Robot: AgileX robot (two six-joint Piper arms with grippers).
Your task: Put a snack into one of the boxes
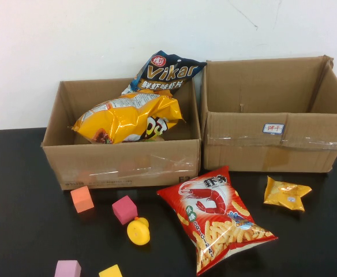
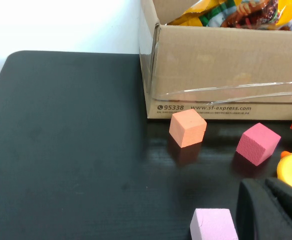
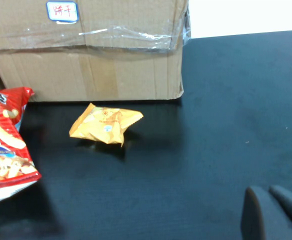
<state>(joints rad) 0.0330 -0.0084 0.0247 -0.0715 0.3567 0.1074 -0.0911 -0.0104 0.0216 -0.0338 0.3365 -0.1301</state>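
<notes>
Both my pincers are shut and holding nothing: left gripper [image 2: 273, 210] well above the table by the foam blocks, right gripper [image 3: 276, 215] back from the small yellow packet [image 3: 106, 124]. So I'd say I haven't started. Next I'd open the right one and go for that packet, which lies just in front of the right box [image 1: 272, 124]. Only the high view shows neither arm, plus the red shrimp-chip bag [image 1: 217, 218] and the left box [image 1: 122, 164] already holding bags.
</notes>
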